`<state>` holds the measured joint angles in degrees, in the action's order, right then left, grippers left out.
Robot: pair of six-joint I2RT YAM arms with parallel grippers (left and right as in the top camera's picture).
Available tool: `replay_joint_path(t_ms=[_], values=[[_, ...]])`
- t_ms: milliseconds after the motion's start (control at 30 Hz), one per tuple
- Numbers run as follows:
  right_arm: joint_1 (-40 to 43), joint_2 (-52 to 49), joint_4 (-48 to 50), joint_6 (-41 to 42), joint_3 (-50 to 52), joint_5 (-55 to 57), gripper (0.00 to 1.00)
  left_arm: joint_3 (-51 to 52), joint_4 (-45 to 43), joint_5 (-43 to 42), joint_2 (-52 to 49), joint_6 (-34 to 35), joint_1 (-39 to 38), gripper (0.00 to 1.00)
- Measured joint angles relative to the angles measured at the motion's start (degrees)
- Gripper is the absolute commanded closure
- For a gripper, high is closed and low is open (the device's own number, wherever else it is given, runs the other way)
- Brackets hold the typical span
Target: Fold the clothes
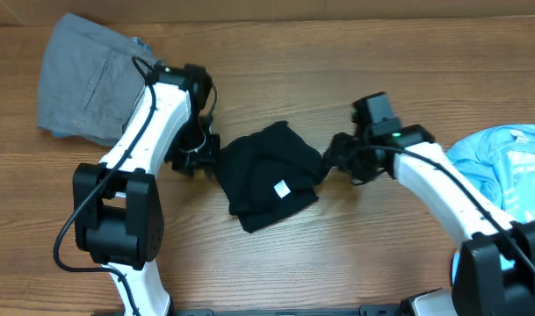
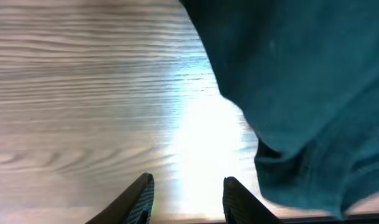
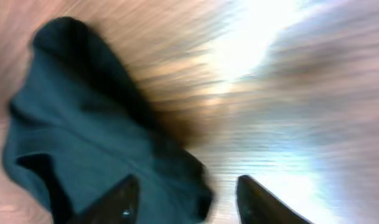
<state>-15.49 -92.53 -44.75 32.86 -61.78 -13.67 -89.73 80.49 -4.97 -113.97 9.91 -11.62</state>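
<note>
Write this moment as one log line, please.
black garment: bunched, centre | left gripper: open, beside it | right gripper: open, beside it | grey fabric bin: far left | blue garment: right edge

The left arm rises from the lower left of the frame, with the left gripper [image 1: 195,158] pointing toward centre, jaws spread apart. The right arm enters from the lower right, with the right gripper [image 1: 335,160] pointing left, jaws spread apart.

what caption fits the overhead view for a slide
Left end effector and right end effector flank a black garment on wood table
</note>
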Motion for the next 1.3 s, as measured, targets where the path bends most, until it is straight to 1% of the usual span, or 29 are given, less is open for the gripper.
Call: replay_joint_path(t_ms=[100, 233, 300, 367, 467, 600, 700, 800, 833, 867, 900, 933, 1000, 1067, 1200, 1267, 1300], values=[[0.7, 0.2, -4.2, -2.2, -0.1, -0.9, 0.51, 3.0, -3.0, -1.5, 0.0, 0.0, 0.0, 0.6], [-0.3, 0.2, -6.0, -8.2, -0.1, -8.2, 0.53, 4.6, -4.3, -4.6, 0.0, -1.1, 0.0, 0.58], [-2.9, 0.2, -4.9, -10.2, -0.1, -12.2, 0.5, 4.6, -4.6, -5.8, 0.0, -1.7, 0.0, 0.61], [-7.3, 0.2, -2.3, -10.4, -0.1, -14.6, 0.47, 4.6, -4.7, -6.5, 0.0, -2.4, 0.0, 0.64], [-14.6, 0.2, 2.1, -7.2, -0.1, -14.9, 0.46, 4.6, -4.7, -7.1, 0.0, -3.0, 0.4, 0.67], [-23.1, 0.0, 5.4, 0.1, -0.1, -11.8, 0.46, 4.0, -4.0, -8.0, 0.0, -3.1, 1.8, 0.65], [-27.7, -1.6, 8.7, 3.4, -0.1, -9.6, 0.44, 2.4, -4.1, -8.4, 0.0, -3.3, 3.1, 0.61], [-30.1, -4.3, 11.6, 6.2, -0.1, -7.0, 0.43, 1.6, -4.7, -8.6, 0.0, -3.7, 3.7, 0.55], [-30.4, -5.6, 12.1, 7.1, -0.1, -6.4, 0.47, 1.6, -5.0, -8.8, 0.0, -3.7, 3.7, 0.53], [-30.5, -6.6, 12.5, 7.9, -0.1, -6.2, 0.6, 1.6, -5.3, -8.8, 0.0, -3.9, 3.8, 0.53], [-30.4, -7.6, 13.1, 8.6, -0.1, -6.0, 0.84, 1.6, -5.5, -8.8, 0.0, -4.0, 3.7, 0.52], [-30.4, -8.6, 13.9, 9.1, -0.1, -5.9, 0.96, 1.6, -5.6, -8.9, 0.0, -4.0, 3.7, 0.51], [-30.4, -9.8, 14.6, 9.2, -0.1, -6.0, 0.96, 1.6, -6.3, -9.0, 0.0, -4.1, 3.7, 0.5], [-30.3, -9.9, 12.2, 9.6, -0.2, -6.1, 0.96, 1.6, -6.9, -9.1, 0.0, -4.1, 3.7, 0.49], [-29.7, -9.2, 1.0, 9.1, -0.8, -6.5, 0.96, 1.6, -6.9, -9.3, 0.0, -4.1, 3.7, 0.45], [-29.0, -8.0, -4.4, 8.6, -0.8, -6.4, 0.96, 1.5, -6.9, -9.4, 0.0, -4.1, 3.7, 0.41], [-28.7, -7.6, -6.8, 8.4, -0.9, -6.2, 0.83, 1.5, -6.9, -9.4, 0.0, -4.1, 3.7, 0.4]])
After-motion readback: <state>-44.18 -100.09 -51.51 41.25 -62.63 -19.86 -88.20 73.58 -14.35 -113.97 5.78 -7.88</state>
